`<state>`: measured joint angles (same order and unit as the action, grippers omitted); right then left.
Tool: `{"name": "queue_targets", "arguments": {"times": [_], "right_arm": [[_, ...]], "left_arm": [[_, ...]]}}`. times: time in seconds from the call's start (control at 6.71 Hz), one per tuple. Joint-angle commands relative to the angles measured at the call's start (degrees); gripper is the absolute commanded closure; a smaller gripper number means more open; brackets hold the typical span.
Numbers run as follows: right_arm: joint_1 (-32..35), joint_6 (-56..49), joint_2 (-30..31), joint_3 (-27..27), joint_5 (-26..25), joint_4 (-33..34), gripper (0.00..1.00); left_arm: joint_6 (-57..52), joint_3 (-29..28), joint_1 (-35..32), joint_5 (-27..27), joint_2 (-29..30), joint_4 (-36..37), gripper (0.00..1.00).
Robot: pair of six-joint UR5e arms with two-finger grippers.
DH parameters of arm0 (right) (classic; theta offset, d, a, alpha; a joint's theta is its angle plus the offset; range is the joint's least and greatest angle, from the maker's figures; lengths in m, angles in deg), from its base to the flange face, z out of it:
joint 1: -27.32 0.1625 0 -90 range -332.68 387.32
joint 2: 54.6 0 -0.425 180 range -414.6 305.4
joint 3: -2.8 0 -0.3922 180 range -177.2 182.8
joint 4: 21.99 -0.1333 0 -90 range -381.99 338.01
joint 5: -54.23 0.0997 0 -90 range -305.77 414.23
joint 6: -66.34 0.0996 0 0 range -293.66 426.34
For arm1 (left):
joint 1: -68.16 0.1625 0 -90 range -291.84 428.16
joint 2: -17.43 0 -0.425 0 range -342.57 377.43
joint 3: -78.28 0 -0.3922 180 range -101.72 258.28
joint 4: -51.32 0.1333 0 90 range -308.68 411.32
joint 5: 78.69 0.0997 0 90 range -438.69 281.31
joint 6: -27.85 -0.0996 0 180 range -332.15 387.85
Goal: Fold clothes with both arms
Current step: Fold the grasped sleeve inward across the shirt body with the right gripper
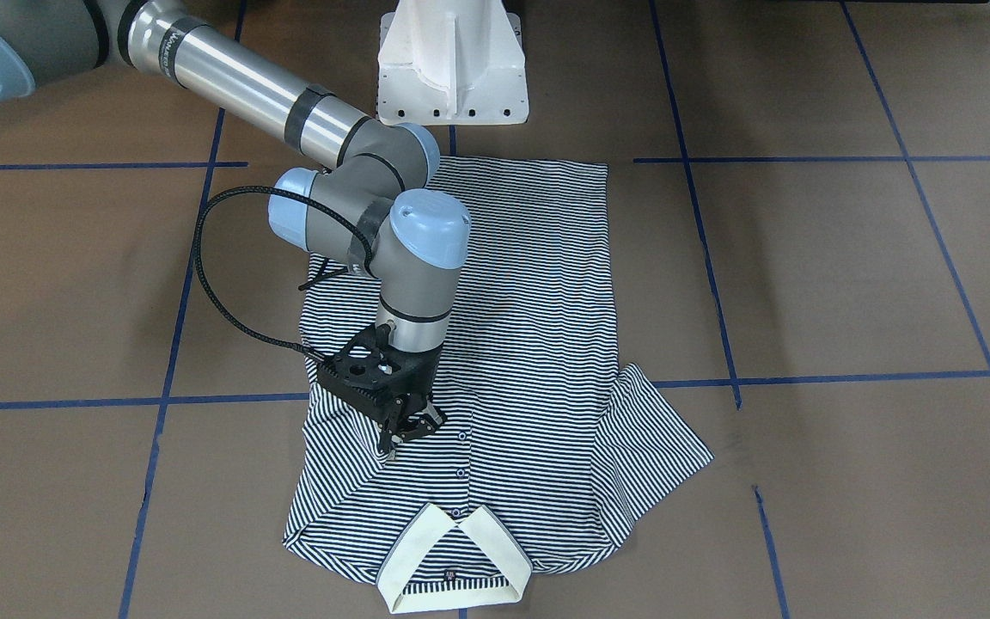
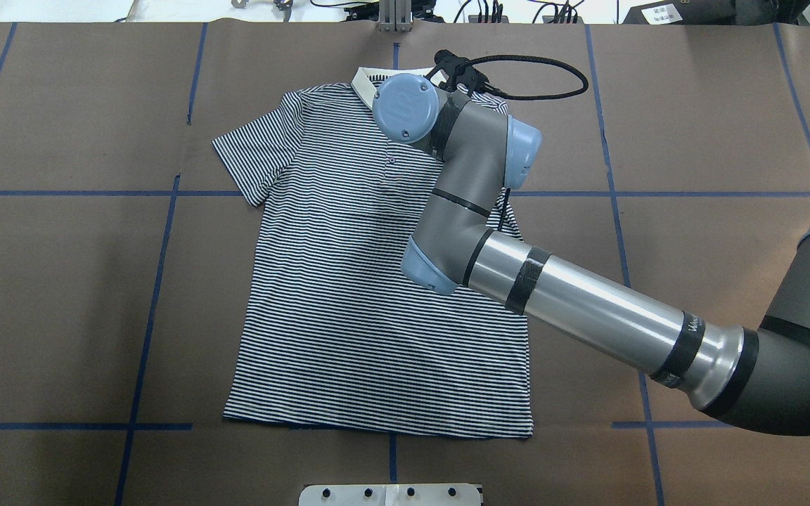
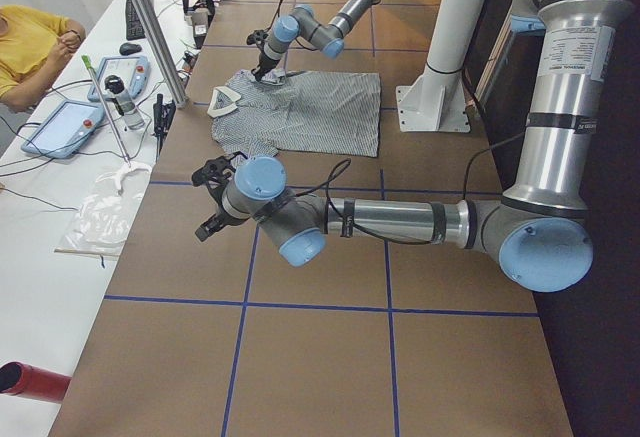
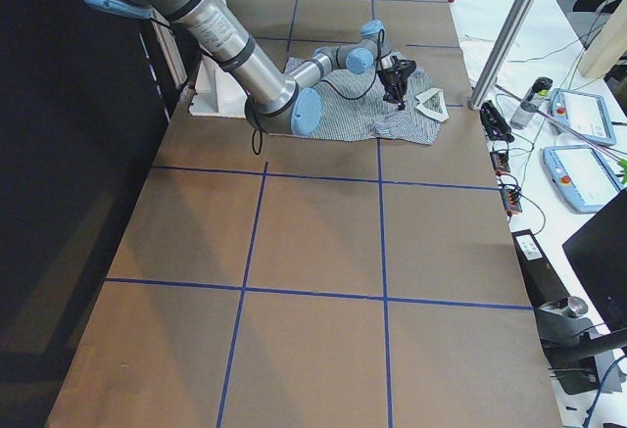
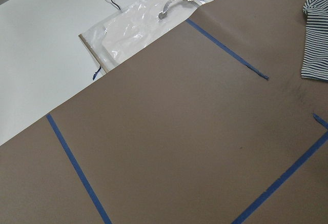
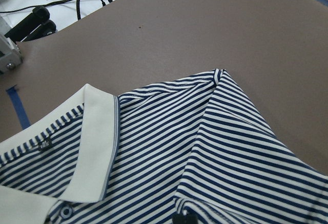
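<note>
- Exterior front-facing view: the shirt lies face up in the middle of the table. Its hem is by the base and its collar points away from the robot, so it is flat and either side can be turned in.
- The right gripper is down on the chest beside the placket. There the right sleeve lies turned in over the front, while the left sleeve is spread out on the table.
- Right wrist-mounted view: a ridge of cloth runs to a single dark tip at the frame's foot. The jaws look closed on the shirt, probably to lay that fold in place.
- Exterior left view: the left gripper hangs above bare table, well apart from the shirt, likely kept out of the way until its side is due. Its jaws are wide apart.
</note>
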<state>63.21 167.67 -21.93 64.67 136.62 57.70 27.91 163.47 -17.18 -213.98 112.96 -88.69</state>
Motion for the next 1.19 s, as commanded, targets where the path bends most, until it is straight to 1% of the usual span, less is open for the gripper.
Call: {"name": "queue_targets", "arguments": {"times": [0.0,0.15,0.3,0.45,0.6,0.74,0.89,1.04], "right_arm": [[-0.03,-0.43,-0.85,-0.79,-0.2,0.28,0.24],[-0.03,-2.78,-1.72,-1.23,-0.81,1.42,0.0],[0.41,-5.59,-2.17,-1.06,-0.65,1.86,0.0],[2.06,-10.4,-2.35,-0.62,1.44,2.3,0.0],[5.21,-16.28,-1.56,0.77,8.6,2.48,0.0],[8.2,-20.43,0.27,4.53,14.24,5.09,0.0],[11.1,-27.52,1.86,8.22,18.99,8.51,0.0],[14.53,-34.2,5.61,12.35,24.79,9.07,0.0]], "left_arm": [[0.11,0.24,0.0,0.03,0.1,0.0,0.0],[0.11,0.24,0.0,0.03,0.18,0.0,0.0],[0.11,0.33,0.0,0.03,0.36,0.0,0.0],[0.02,0.24,0.0,0.03,0.45,0.0,0.0],[0.11,0.24,0.44,0.03,0.54,0.0,0.0],[0.11,-0.02,1.05,0.11,0.88,0.0,0.0],[0.11,-0.03,1.05,0.12,1.06,-0.09,0.0],[0.81,-0.03,1.14,0.12,1.76,0.08,0.0]]}}
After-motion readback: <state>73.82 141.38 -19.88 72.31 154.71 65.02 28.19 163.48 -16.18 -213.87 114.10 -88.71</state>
